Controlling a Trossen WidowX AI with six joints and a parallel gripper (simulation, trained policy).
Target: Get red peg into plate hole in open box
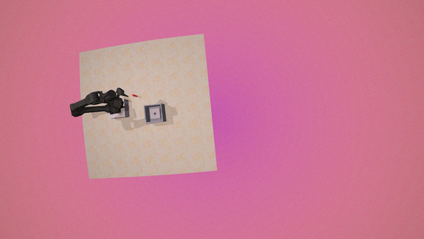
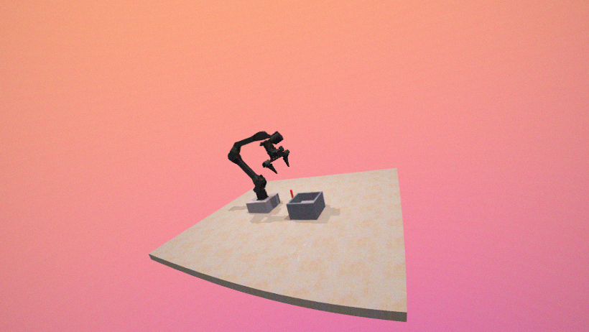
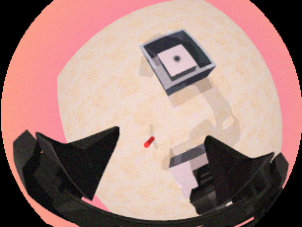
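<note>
My gripper is up high, near the middle of the outside view; its two fingers are wide apart with nothing between them; the red peg stands up on the pale table, just below the middle of the wrist view; the open gray box is at the top of that view; its plate has a dark hole in the middle, and the peg is outside the box.
</note>
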